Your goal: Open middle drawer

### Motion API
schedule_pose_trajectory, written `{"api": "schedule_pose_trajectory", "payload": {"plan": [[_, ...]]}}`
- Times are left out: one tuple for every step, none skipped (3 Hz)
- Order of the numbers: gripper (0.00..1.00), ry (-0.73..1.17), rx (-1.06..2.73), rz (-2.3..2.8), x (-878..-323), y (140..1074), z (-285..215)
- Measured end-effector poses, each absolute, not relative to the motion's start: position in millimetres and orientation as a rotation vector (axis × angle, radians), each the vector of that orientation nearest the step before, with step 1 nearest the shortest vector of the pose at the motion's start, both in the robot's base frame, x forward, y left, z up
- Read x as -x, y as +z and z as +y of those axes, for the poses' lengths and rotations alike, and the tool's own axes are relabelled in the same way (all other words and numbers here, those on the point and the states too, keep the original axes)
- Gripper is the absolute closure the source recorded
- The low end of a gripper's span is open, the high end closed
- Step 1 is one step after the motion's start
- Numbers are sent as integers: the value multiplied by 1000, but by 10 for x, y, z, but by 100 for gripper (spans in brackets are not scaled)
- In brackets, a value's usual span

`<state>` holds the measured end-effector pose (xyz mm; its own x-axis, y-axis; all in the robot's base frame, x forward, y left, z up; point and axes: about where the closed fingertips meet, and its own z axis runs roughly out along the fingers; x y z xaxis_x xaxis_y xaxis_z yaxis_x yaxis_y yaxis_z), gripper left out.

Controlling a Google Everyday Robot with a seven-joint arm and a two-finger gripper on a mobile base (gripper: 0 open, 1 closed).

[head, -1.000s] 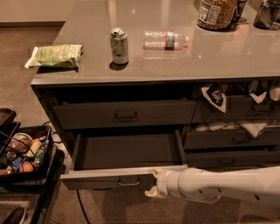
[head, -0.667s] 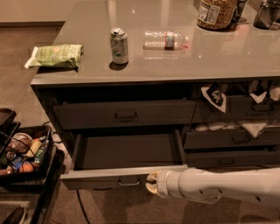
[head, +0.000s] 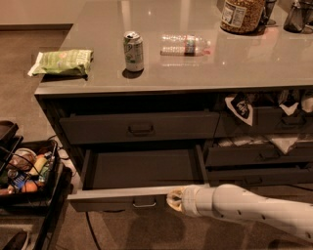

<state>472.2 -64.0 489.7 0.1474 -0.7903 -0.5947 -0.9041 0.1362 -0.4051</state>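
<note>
1. Sitting on the floor left of the cabinet, a black wire basket point(head: 58, 163) held a jumble of small items.
2. A green snack bag point(head: 61, 62) lay at the left edge of the grey countertop point(head: 244, 63), close to its front left corner.
3. A soda can point(head: 133, 51) stood upright to the right of the bag, nearer the front edge. A clear water bottle point(head: 186, 45) lay on its side further right, apart from the can.
4. Below the front edge, the top drawer point(head: 139, 128) sat shut. Under it the middle drawer point(head: 146, 168) stood well out, its inner floor showing and a small handle point(head: 144, 201) at the centre of its front.
5. The gripper point(head: 173, 201) was at that drawer's front panel, just right of the handle. It was clenched.
6. A large jar point(head: 242, 14) stood at the far edge, toward the right corner.
</note>
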Motion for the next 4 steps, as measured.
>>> {"api": "schedule_pose_trajectory", "payload": {"plan": [[100, 159, 1657, 1616, -4906, 5031, -764], [100, 141, 1668, 1632, -5165, 5064, -852], [100, 105, 1712, 1682, -5475, 4952, -850], [100, 107, 1744, 1687, -5801, 4775, -740]]}}
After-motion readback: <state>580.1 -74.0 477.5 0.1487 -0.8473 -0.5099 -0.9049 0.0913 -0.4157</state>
